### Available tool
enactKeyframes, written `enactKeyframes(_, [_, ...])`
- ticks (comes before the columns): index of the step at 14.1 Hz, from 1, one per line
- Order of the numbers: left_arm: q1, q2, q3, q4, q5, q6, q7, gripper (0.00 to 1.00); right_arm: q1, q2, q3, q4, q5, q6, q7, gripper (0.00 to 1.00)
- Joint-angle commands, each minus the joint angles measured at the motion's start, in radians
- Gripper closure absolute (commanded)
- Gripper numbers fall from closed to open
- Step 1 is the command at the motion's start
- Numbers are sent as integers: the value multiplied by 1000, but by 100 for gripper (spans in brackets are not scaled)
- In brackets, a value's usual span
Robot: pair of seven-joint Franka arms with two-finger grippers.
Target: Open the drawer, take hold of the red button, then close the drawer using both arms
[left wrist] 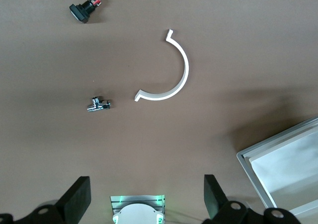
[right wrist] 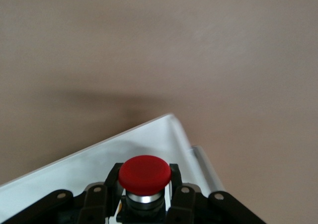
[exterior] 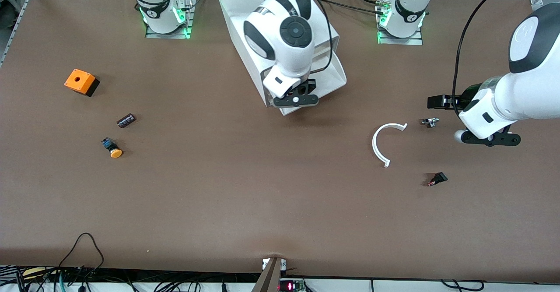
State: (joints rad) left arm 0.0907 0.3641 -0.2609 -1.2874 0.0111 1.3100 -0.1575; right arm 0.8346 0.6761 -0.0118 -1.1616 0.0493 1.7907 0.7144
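the right pincer (right wrist: pixel 144 204) is over the open drawer (exterior: pixel 329 75), near its front edge, fingers closed tight on the button (right wrist: pixel 144 174), red cap up; the drawer sticks out of the white cabinet (exterior: pixel 238 7) onto the brown worktop (exterior: pixel 245 187); the left pincer (left wrist: pixel 144 199) waits with fingers spread wide, holding nothing, over bare worktop near a white curved ring piece (exterior: pixel 381 143), toward the left arm's end from the cabinet; wide bare worktop lies nearer the front camera than the cabinet.
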Motion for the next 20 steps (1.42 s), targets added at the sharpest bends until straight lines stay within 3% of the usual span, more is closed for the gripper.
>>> enactKeyframes(1, [-5, 0, -3, -13, 27, 2, -96, 0, -116, -62, 16, 33, 14, -99, -171, 100])
enactKeyframes(4, [-14, -2, -8, -32, 26, 21, -325, 0, -263, -102, 15, 7, 23, -187, -460, 100])
enactKeyframes(7, [-19, 3, -35, -79, 14, 142, -338, 0, -411, -154, 13, -105, 23, -192, -720, 100])
enactKeyframes(10, [-19, 6, -87, -270, -43, 416, -436, 0, -520, -196, -22, -252, 21, -134, -938, 100])
enactKeyframes(13, [-25, 25, -164, -400, -42, 619, -594, 0, -532, -321, -101, -581, 21, 103, -1093, 100])
enactKeyframes(16, [-66, 53, -181, -476, -40, 728, -683, 0, -532, -429, -164, -867, 23, 299, -1182, 100])
enactKeyframes(20, [-159, 30, -195, -599, -40, 846, -896, 0, -532, -493, -264, -1110, 23, 472, -1311, 100])
